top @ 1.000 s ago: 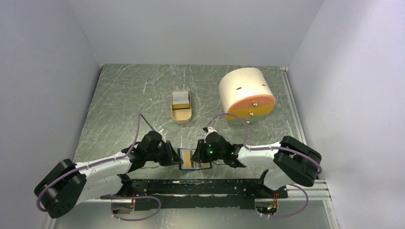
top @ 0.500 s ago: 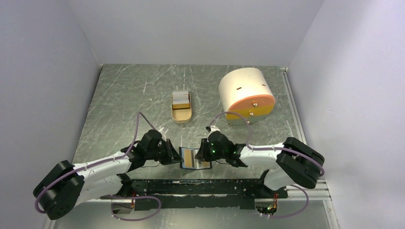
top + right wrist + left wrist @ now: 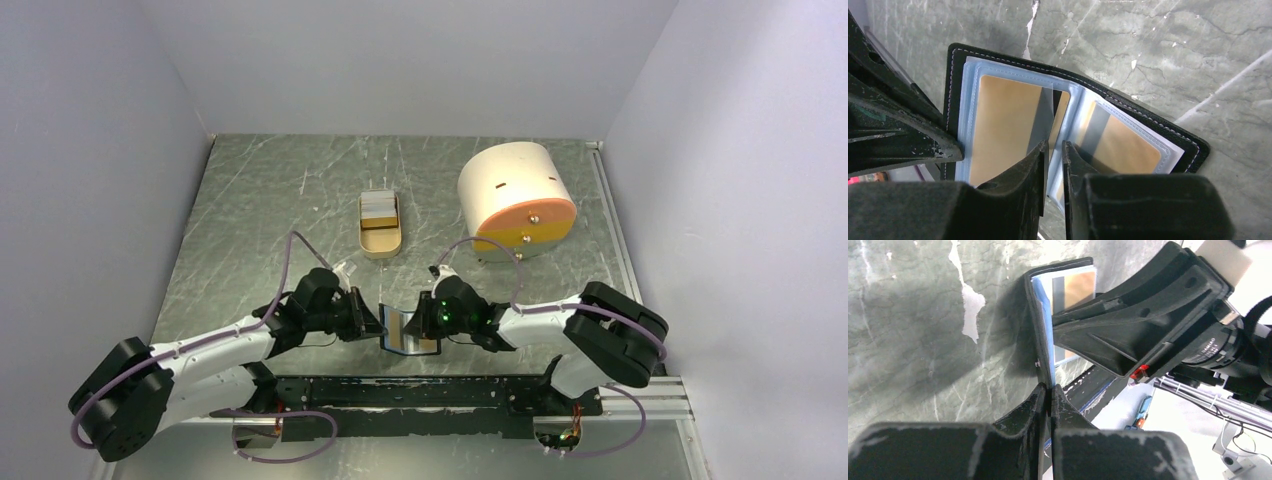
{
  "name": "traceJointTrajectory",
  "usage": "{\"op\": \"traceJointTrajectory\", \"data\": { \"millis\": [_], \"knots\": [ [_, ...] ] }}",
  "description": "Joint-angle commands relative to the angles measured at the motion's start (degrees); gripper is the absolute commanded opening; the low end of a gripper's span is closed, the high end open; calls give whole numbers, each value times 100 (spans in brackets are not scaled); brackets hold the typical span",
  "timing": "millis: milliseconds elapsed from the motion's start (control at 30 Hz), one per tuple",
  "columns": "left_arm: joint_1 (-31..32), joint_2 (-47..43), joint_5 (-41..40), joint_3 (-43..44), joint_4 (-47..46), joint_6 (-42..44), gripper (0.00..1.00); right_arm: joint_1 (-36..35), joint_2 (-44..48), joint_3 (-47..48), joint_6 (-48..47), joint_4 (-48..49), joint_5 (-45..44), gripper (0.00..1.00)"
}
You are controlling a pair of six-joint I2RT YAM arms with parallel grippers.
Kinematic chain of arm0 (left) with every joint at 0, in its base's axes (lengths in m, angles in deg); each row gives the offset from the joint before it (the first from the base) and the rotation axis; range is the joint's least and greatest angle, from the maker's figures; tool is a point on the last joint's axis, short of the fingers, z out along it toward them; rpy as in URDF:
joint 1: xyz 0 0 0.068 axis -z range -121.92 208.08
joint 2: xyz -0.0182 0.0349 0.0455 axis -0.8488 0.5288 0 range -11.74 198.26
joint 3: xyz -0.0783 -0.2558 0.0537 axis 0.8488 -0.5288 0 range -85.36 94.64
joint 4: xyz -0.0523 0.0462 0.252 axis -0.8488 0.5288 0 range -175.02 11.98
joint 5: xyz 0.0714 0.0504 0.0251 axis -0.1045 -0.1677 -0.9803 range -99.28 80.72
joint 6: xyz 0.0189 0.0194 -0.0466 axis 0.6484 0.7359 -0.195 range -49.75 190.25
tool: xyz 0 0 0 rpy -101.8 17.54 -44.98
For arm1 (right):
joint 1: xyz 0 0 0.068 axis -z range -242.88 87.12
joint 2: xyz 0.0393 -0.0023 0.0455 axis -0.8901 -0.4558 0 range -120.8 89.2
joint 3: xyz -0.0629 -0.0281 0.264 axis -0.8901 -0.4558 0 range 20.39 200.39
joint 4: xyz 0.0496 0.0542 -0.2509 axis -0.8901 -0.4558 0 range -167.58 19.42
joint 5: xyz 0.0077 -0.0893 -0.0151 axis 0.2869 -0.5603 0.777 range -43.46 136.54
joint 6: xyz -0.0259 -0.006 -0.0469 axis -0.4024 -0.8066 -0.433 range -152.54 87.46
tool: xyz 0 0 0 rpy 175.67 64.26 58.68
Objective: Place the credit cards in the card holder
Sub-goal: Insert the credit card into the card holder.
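card holder [image 3: 959, 65] open, gripped by the left gripper only at the near edge of the table [image 3: 250, 200]
black stitched cover, blue-grey clear pockets, orange cards [image 3: 1003, 120] with a grey stripe inside. left wrist view: the right arm's body blocks most of the inside. top view too small to count cards. left gripper [image 3: 1049, 390] pressed together on the black cover edge, card holder standing just past its tips. right gripper [image 3: 1054, 147] nearly closed, over the middle of the open holder. tan tray [image 3: 380, 240] with whitish cards [image 3: 378, 205] sits well apart, further back.
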Motion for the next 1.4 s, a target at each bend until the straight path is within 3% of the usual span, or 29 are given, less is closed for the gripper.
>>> {"op": "traceJointTrajectory", "data": {
  "millis": [0,167,367,600,800,1033,1233,1367],
  "knots": [
    [26,-154,284,150,-562,80,9,-5,-238,-196,89,106,72,20],
    [25,-116,356,-10,-947,11,9,-3,-193,-323,119,192,48,20],
    [22,88,188,-9,-709,77,9,-3,-162,-405,117,342,50,20],
    [38,483,149,137,-590,200,16,-6,-202,-427,160,520,150,21],
    [118,430,161,21,-974,115,9,-10,-353,-495,224,706,216,21],
    [130,123,410,-131,-1611,88,9,-5,-510,-481,277,933,402,21],
    [132,271,628,26,-1543,286,9,-8,-584,-473,378,1559,822,24],
    [129,327,282,93,-1127,319,9,-7,-422,-449,311,1250,614,24]
  ]
}}
